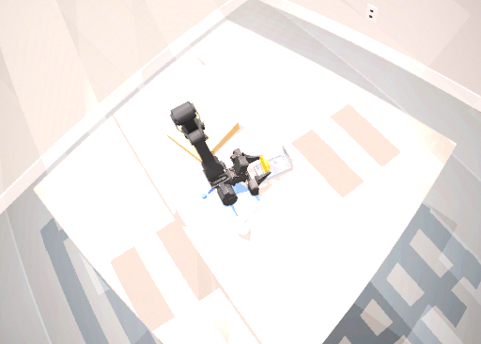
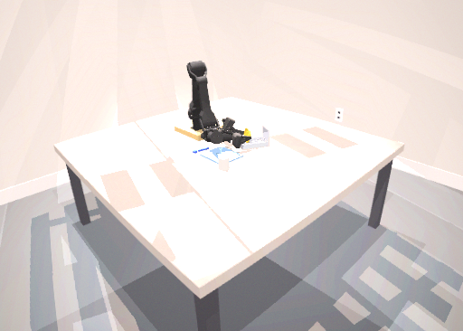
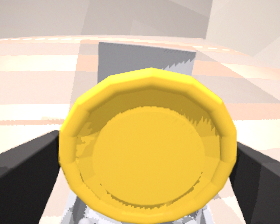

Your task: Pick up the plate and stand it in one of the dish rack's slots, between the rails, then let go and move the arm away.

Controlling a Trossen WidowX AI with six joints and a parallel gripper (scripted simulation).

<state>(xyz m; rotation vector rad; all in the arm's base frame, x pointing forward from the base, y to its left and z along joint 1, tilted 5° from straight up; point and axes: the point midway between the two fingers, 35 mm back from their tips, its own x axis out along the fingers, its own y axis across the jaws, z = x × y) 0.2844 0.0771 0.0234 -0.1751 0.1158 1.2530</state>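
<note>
The yellow plate [image 1: 265,164] [image 2: 247,132] [image 3: 149,155] stands on edge between the two fingers, its hollow face filling the wrist view. My gripper [image 1: 265,165] [image 2: 248,137] [image 3: 148,146] is shut on the plate, with one black finger at each side of its rim. The pale grey dish rack [image 1: 281,165] [image 2: 259,144] is under and beyond the plate; its tall grey end panel [image 3: 142,57] rises behind the plate in the wrist view. The plate is at the rack's end nearer the arm. Its lower edge hides the slots, so I cannot tell whether it sits between rails.
A blue patterned sheet [image 1: 240,188] [image 2: 218,152] lies beside the gripper. A white cup [image 2: 223,163] stands at its front corner. A blue pen-like thing [image 1: 204,195] [image 2: 201,150] lies at its left. A wooden bar [image 1: 226,137] lies near the arm's base.
</note>
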